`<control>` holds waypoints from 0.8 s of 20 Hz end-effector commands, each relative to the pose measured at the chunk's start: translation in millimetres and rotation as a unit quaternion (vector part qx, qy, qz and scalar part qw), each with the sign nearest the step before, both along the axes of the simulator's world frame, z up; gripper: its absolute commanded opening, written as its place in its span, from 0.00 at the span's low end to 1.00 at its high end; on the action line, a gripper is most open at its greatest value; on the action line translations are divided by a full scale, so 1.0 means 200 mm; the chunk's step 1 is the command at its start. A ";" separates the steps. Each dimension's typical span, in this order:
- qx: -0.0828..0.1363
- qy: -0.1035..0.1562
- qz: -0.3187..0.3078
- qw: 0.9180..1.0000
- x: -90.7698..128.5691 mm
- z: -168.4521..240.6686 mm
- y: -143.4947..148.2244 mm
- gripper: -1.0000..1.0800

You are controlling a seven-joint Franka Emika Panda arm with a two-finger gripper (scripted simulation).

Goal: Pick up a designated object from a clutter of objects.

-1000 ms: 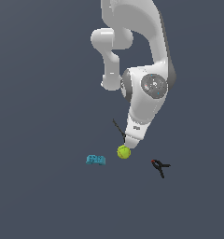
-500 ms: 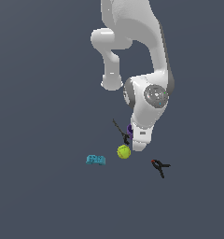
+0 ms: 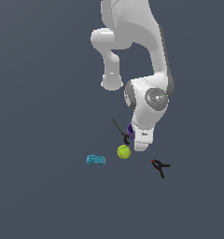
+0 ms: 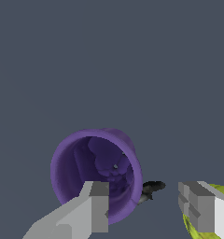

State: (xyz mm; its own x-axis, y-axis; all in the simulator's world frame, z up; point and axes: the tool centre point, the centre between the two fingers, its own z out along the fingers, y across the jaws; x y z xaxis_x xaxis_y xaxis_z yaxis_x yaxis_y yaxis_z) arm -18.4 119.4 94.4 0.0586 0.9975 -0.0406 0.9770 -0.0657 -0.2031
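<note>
The purple cup (image 4: 86, 163) lies with its open mouth facing the wrist camera; in the exterior view only a sliver of it (image 3: 130, 130) shows beside the hand. My gripper (image 4: 149, 207) is open. One finger (image 4: 97, 207) stands in front of the cup's mouth and the other (image 4: 198, 207) outside it, so the cup's side wall sits between them. The gripper (image 3: 140, 146) is low among the clutter. The yellow-green ball (image 3: 123, 151) lies just beside it, and shows behind the outer finger in the wrist view (image 4: 222, 192).
A thin black tool (image 3: 119, 128) lies by the cup; its tip (image 4: 152, 187) shows between the fingers. A teal block (image 3: 95, 160) lies to the exterior view's left of the ball. A black clamp with red tips (image 3: 160, 167) lies to the right.
The hand has come down toward the cup and ball, and the wrist has swung a little to the exterior view's right. The objects have not moved.
</note>
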 end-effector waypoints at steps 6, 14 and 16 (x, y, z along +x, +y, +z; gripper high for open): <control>0.000 0.000 0.001 1.000 -0.02 -0.08 0.00 0.62; 0.001 0.000 0.003 1.000 -0.04 -0.15 0.00 0.00; 0.001 0.000 0.003 1.000 -0.04 -0.15 0.00 0.00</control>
State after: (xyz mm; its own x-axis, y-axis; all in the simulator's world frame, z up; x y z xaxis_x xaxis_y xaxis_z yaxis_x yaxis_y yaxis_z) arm -25.3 118.9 65.6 0.0536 0.9978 -0.0391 0.9773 -0.0604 -0.2032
